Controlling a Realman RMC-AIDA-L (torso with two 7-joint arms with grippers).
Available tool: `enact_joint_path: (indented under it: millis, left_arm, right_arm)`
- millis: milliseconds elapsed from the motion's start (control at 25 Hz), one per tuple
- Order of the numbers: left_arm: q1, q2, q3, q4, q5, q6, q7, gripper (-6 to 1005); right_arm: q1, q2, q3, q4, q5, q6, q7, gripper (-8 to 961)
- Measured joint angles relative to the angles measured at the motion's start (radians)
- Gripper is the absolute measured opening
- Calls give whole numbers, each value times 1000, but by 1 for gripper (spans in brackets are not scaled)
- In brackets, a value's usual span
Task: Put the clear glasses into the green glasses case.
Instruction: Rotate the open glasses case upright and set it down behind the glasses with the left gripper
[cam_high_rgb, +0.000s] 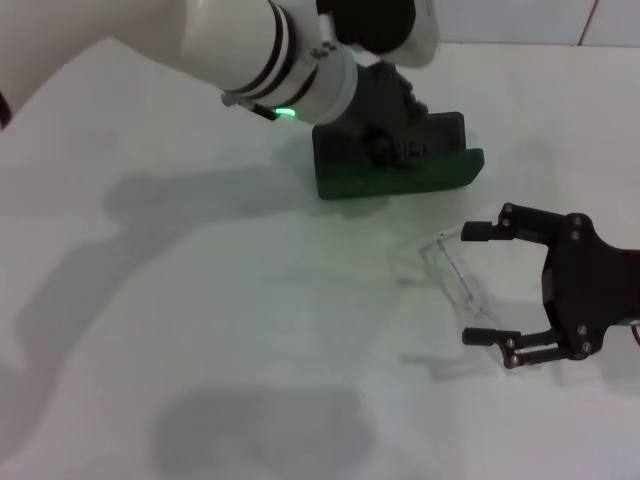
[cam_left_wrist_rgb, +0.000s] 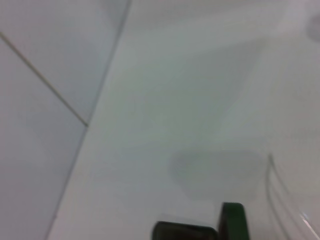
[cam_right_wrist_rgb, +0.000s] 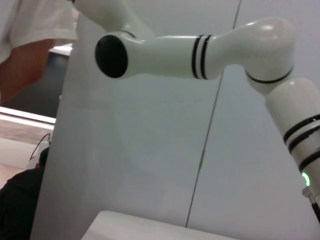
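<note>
Left gripper (cam_high_rgb: 395, 125) partly hiding green glasses case (cam_high_rgb: 440, 165), opening

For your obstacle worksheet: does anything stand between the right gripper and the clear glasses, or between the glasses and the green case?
Nothing visible does. The open right gripper hovers above the clear glasses; bare table lies between them and the green glasses case, where the left gripper sits.

You won't find any text, label, brand, number or sign to read in these views. The green glasses case (cam_high_rgb: 400, 165), at about 1 o'clock from the centre of the head view, is largely covered by the left gripper (cam_high_rgb: 392, 120), and no lettering shows on its visible surface. The arm segments bear only plain black bands, no writing.
</note>
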Motion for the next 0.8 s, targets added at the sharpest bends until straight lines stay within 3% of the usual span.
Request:
enact_joint_path:
  millis: [360,800]
  left_arm:
    - [50,-1,-5,7,-18,-84,4,646]
    - [51,-8,95,-95,-22,-233,-12,765]
  right_arm:
    - [4,-1,22,-1,-8,-1,35,866]
    - [18,7,21,-2,-17,10,36,864]
